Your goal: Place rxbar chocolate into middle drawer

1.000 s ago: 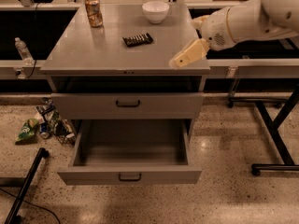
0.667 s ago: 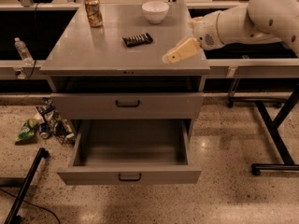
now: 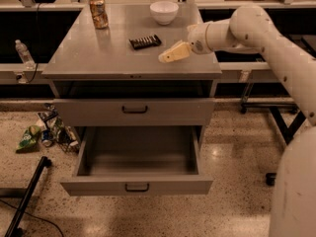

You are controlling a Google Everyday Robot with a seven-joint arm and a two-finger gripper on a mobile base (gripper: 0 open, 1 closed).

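Note:
The rxbar chocolate (image 3: 145, 42) is a flat black bar with pale marks, lying on the grey cabinet top (image 3: 98, 58) near the middle. My gripper (image 3: 165, 57) hovers just right of and slightly nearer than the bar, its pale fingers pointing left toward it, holding nothing. The middle drawer (image 3: 137, 183) is pulled out below and looks empty inside. The drawer front above it (image 3: 134, 111) is shut.
An orange-patterned soda can (image 3: 98, 12) stands at the back left of the top. A white bowl (image 3: 164, 12) sits at the back middle. A water bottle (image 3: 23, 54) is on a shelf at left. Snack bags and litter (image 3: 42, 135) lie on the floor left of the cabinet.
My gripper has moved left and a little farther back over the cabinet top, closing in on the bar. The bar, can, bowl and drawer have not moved.

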